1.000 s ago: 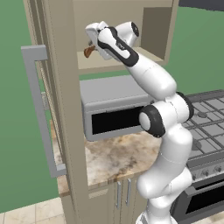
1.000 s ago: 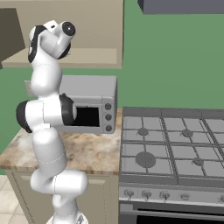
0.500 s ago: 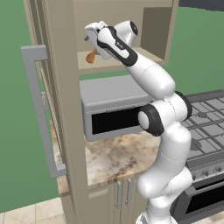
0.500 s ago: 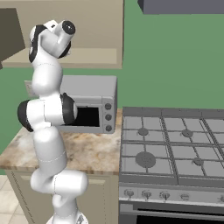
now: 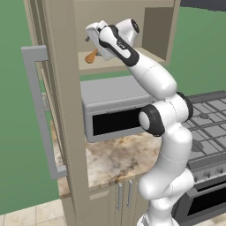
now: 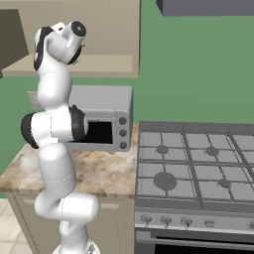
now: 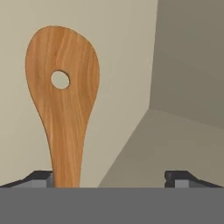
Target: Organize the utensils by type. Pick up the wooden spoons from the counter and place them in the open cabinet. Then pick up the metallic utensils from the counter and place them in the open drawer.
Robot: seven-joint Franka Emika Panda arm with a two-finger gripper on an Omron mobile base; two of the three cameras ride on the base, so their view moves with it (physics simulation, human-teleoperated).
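My gripper (image 5: pixel 91 43) reaches into the open cabinet (image 5: pixel 155 31) above its bottom shelf. An orange-brown wooden spoon (image 5: pixel 92 56) hangs just under the hand. In the hand view this wooden spoon (image 7: pixel 64 100) stands upright with a small round hole in its bowl. Its handle rests against the left finger (image 7: pixel 40 178). The right finger (image 7: pixel 179 177) stands far off with a wide gap, so my gripper (image 7: pixel 109 178) is open. Behind the spoon are the cabinet's beige back wall and inner corner. The marbled counter (image 5: pixel 110 159) lies below.
The cabinet door (image 5: pixel 53 110) with its long grey bar handle (image 5: pixel 39 110) stands open at the left. A grey microwave (image 5: pixel 114 110) sits on the counter under the cabinet. The stove (image 6: pixel 198 163) takes up the right side.
The spoon hangs slightly lower under the hand than one second ago. The arm has hardly moved.
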